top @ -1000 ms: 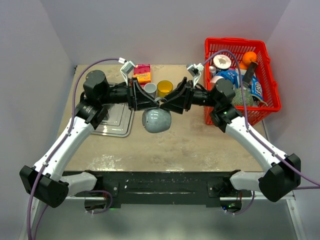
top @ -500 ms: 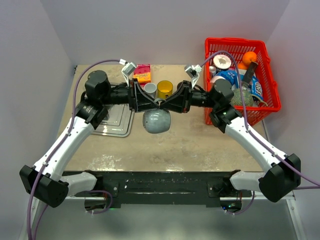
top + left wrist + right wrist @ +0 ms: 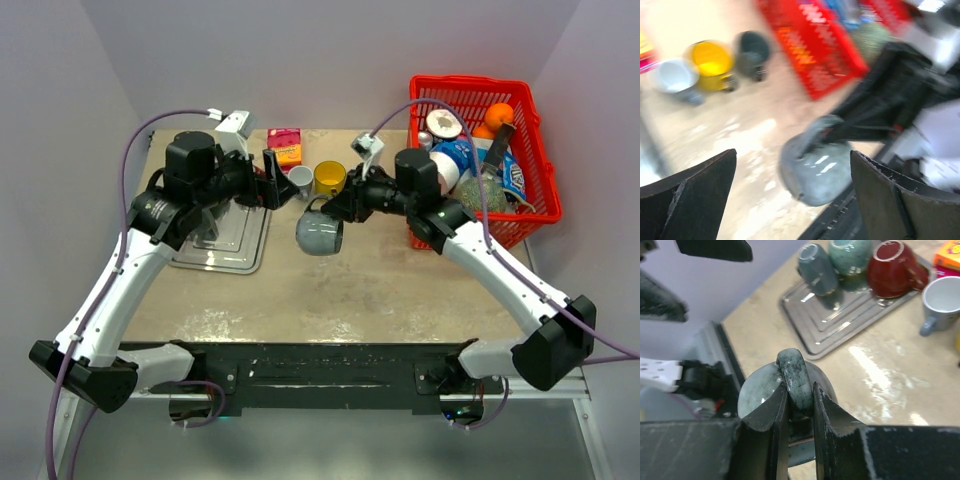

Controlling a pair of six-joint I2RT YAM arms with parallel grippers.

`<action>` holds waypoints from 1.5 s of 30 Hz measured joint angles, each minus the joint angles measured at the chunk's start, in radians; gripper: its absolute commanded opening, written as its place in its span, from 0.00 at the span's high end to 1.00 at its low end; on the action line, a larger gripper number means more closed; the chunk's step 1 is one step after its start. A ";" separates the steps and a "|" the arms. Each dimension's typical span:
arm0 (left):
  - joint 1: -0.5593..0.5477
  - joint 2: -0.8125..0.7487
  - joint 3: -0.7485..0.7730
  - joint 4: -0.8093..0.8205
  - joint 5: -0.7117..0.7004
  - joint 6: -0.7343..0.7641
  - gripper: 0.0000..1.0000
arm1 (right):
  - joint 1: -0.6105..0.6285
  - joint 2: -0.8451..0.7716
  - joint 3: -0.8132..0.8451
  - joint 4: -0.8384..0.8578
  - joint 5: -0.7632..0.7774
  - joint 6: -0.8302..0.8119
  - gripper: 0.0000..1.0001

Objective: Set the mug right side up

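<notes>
The mug (image 3: 320, 237) is grey-blue and glazed. It hangs tilted above the middle of the table, carried by its handle (image 3: 796, 372). My right gripper (image 3: 800, 390) is shut on that handle, one finger on each side, with the mug's round body (image 3: 756, 390) just beyond. In the top view the right gripper (image 3: 325, 208) reaches in from the right. My left gripper (image 3: 272, 188) stands wide open to the left of the mug, apart from it. In the blurred left wrist view the mug (image 3: 815, 170) shows beyond the open left gripper (image 3: 792, 155), touching neither finger.
A metal tray (image 3: 240, 255) at the left holds a blue-grey mug (image 3: 817, 270), a green mug (image 3: 850, 255) and a red mug (image 3: 892, 267). A white cup (image 3: 300, 180), a yellow cup (image 3: 330, 177) and an orange box (image 3: 285, 147) stand behind. A full red basket (image 3: 530, 215) is at the right.
My left gripper has let go of the mug's handle, opened wide and drawn back to the left. My right gripper has shut on the handle and now carries the mug alone.
</notes>
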 measured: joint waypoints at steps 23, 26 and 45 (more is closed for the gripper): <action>0.000 -0.072 0.283 -0.380 -0.731 -0.117 0.01 | 0.339 0.512 0.385 -0.349 0.610 -0.829 1.00; 0.000 -0.077 0.279 -0.395 -0.726 -0.124 0.01 | 0.369 0.624 0.468 -0.375 0.671 -0.923 1.00; 0.000 -0.138 0.164 -0.403 -0.639 -0.149 0.01 | 0.450 0.899 0.690 -0.423 0.826 -1.204 1.00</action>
